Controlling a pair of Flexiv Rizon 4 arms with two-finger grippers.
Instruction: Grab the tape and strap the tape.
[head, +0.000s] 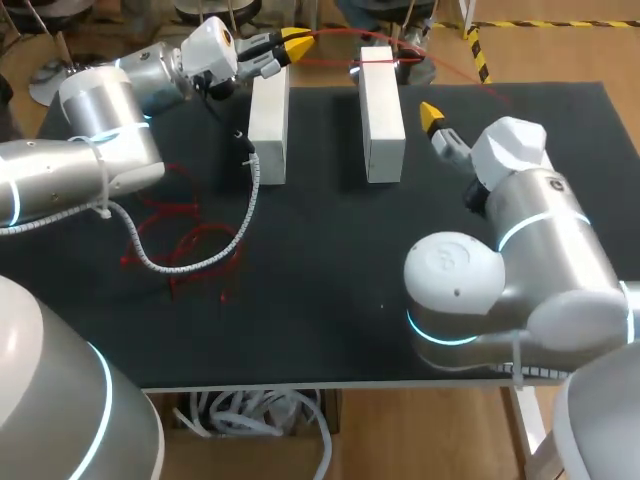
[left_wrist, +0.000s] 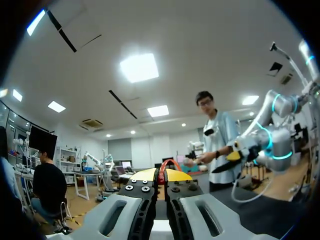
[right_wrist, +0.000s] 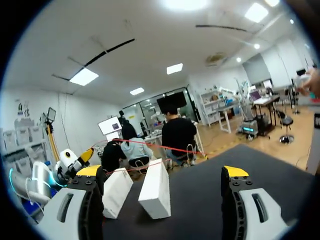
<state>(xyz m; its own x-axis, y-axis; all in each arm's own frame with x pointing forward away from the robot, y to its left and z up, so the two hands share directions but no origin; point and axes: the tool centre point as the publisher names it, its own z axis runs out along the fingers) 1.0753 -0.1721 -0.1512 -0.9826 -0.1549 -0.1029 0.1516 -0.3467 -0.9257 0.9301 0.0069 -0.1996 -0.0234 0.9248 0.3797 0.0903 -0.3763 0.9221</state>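
On the table (head: 330, 300) we have the left block (head: 269, 125) at eleven o'clock, right block (head: 381, 115) at twelve, tape (head: 378, 62) across its far end, right gripper (head: 430, 115) at two.

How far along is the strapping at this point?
Done: the left claw is shut on the red tape, and a strand crosses the far end of the right white block. In hand: tape runs from that claw past the left white block. Left: the right claw is open, holding nothing, and loose tape lies on the table, so the strap does not look closed.
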